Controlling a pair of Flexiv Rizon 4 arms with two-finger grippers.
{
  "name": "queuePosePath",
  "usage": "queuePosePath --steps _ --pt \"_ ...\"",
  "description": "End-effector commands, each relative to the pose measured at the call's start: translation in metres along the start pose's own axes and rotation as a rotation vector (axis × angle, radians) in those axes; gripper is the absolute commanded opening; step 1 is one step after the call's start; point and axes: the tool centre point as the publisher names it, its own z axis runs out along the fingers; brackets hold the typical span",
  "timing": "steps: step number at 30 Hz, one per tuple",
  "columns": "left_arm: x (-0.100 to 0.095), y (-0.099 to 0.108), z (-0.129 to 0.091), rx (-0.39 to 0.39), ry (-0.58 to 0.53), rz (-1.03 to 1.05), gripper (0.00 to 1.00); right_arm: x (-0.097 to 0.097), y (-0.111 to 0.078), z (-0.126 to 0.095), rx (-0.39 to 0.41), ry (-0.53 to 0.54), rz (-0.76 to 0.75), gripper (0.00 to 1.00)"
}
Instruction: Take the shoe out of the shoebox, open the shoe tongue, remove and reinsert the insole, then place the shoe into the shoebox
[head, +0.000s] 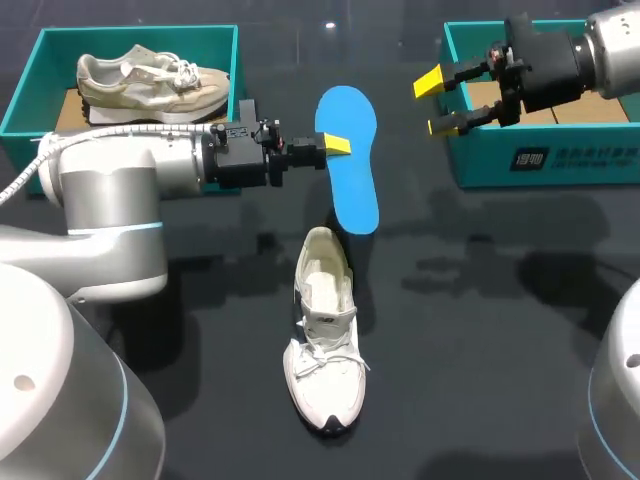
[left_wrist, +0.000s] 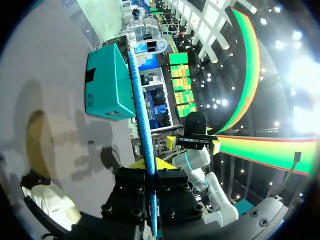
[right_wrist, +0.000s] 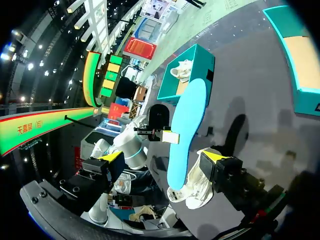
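My left gripper (head: 338, 145) is shut on the edge of the blue insole (head: 350, 170), holding it in the air above the table's middle. In the left wrist view the insole (left_wrist: 140, 100) shows edge-on, pinched between the yellow tips of that gripper (left_wrist: 151, 162). The white shoe (head: 322, 335) lies on the table below the insole, with its toe towards the front and its tongue pulled open. My right gripper (head: 436, 104) hangs open and empty over the left wall of the right shoebox (head: 545, 160). Seen from the right wrist, the insole (right_wrist: 186, 125) hangs ahead of the open fingers, above the shoe (right_wrist: 197, 187).
A second teal shoebox (head: 140, 35) stands at the back left with a beige shoe (head: 150, 82) inside. My left arm (head: 130, 175) stretches across in front of it. Dark bare table surrounds the white shoe.
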Motion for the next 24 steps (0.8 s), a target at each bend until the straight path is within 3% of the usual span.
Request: queuePosePath --steps 1,14,24 --pt "-0.006 -0.004 0.007 -0.002 -0.002 -0.015 0.0 0.016 0.001 -0.001 0.012 -0.234 0.015 1.0" --pt "-0.006 -0.004 0.007 -0.002 -0.002 -0.015 0.0 0.065 0.008 0.016 0.059 -0.65 0.052 1.0" --pt "-0.006 -0.004 0.007 -0.002 -0.002 -0.015 0.0 0.084 0.004 0.034 0.06 -0.911 0.074 1.0"
